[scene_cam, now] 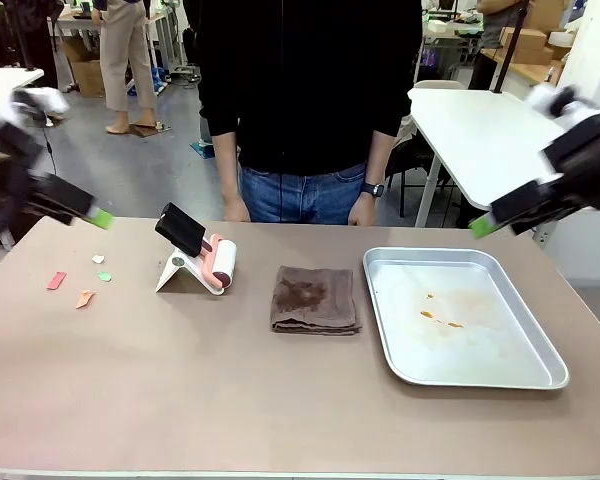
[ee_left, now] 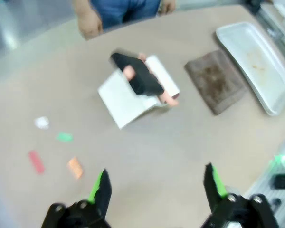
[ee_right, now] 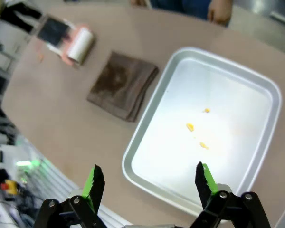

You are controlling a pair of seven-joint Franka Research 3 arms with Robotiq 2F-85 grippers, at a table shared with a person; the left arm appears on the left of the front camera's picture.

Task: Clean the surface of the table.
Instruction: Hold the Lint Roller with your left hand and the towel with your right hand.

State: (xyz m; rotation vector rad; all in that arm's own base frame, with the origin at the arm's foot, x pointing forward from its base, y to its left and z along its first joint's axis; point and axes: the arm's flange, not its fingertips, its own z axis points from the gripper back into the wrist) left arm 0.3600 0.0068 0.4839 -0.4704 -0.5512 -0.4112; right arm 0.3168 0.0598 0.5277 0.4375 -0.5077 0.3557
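Observation:
The brownish-tan table [scene_cam: 280, 400] carries several small paper scraps [scene_cam: 85, 298] near its left end: red, orange, green and white; the left wrist view shows the scraps [ee_left: 64, 137] too. A lint roller [scene_cam: 220, 262] with a pink handle rests on a white stand beside them. My left gripper [scene_cam: 98, 217] hovers above the table's far left, open and holding nothing [ee_left: 156, 183]. High over the tray's near side, my right gripper [scene_cam: 483, 226] is open and holds nothing [ee_right: 149, 176].
A folded brown cloth [scene_cam: 315, 298] lies at the table's middle. Right of it sits a shiny silver tray [scene_cam: 480, 350] with orange stains. A person stands at the far edge, one hand [scene_cam: 236, 210] and the other hand [scene_cam: 362, 212] at the table's rim.

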